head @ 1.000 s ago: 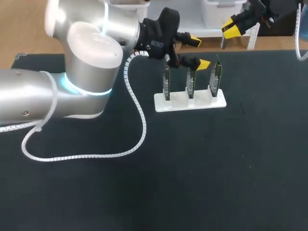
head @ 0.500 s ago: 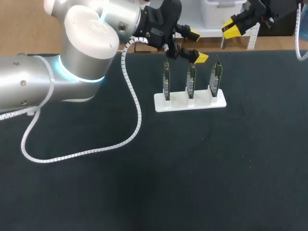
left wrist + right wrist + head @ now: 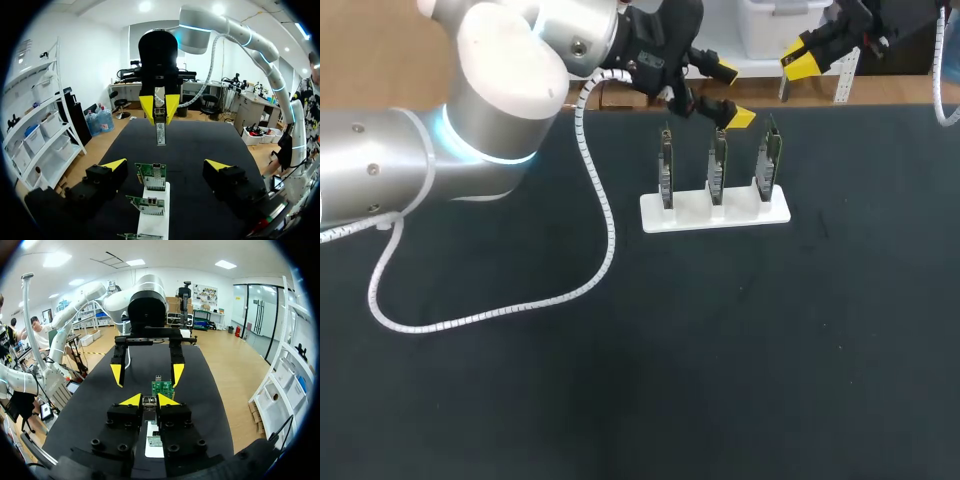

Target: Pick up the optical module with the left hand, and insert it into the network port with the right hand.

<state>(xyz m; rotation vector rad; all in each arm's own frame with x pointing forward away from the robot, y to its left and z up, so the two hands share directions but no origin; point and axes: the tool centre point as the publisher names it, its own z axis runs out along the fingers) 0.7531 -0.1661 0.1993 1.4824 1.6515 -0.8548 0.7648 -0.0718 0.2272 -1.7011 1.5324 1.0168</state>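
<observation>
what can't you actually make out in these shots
head view: the ports on the three boards are too small to see; the right gripper lies at the edge, its arm cut off.
right wrist view: the gripper's own fingers cover most of the optical module and the white rack.
left wrist view: the nearest board is cut off by the black rim.

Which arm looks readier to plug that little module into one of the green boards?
Right, probably. The right gripper is shut on the optical module, facing the circuit boards; the left gripper hangs open and empty above them.
</observation>
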